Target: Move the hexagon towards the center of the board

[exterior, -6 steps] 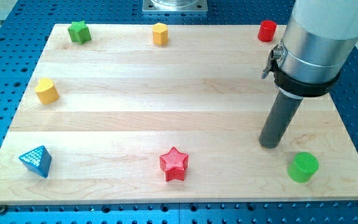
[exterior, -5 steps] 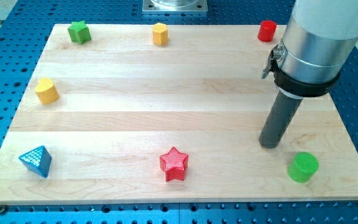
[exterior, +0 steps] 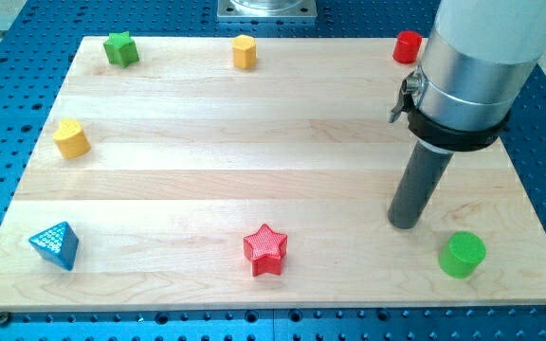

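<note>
The yellow hexagon block (exterior: 245, 51) sits near the board's top edge, a little left of the middle. My tip (exterior: 404, 224) rests on the wooden board (exterior: 254, 161) at the lower right, far from the hexagon. It stands just up and left of the green cylinder (exterior: 463, 255), not touching it.
A green star (exterior: 120, 47) is at the top left and a red cylinder (exterior: 407, 46) at the top right. A second yellow block (exterior: 71, 138) is at the left edge. A blue triangle (exterior: 55, 245) is at the bottom left, a red star (exterior: 265, 250) at the bottom middle.
My tip has slid a little to the left. No block has moved.
</note>
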